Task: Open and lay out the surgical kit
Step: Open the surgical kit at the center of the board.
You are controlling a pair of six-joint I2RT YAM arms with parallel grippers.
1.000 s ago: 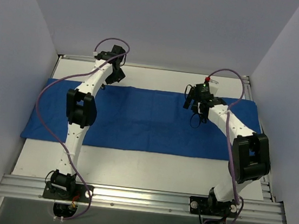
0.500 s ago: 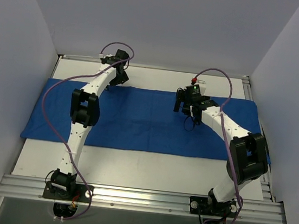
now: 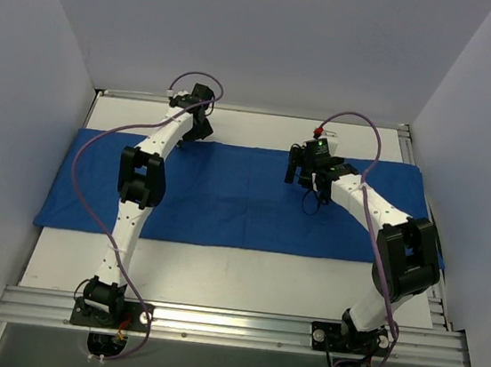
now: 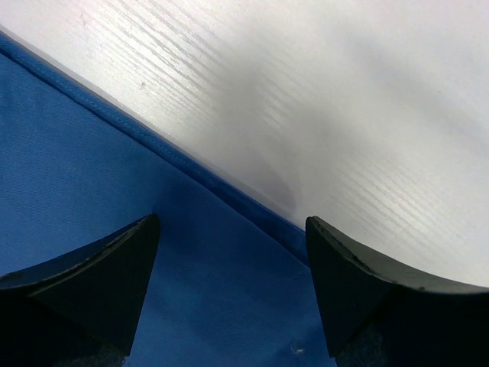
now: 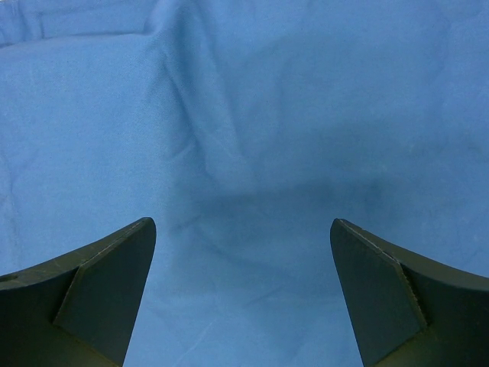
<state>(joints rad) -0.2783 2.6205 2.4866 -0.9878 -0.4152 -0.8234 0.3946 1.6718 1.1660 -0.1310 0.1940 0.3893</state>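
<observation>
1. no text, label, brand, number or sign can be read in any view.
2. the blue cloth wrap (image 3: pixel 244 197) shows only plain fabric and a stitched hem.
3. the tabletop (image 3: pixel 243 277) shows only bare white wood grain.

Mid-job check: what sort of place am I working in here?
Probably a robot test cell rather than a clinic: a white table boxed in by plain pale walls, the left arm and right arm bolted to an aluminium rail at its near edge, a blue cloth spread across it.
</observation>
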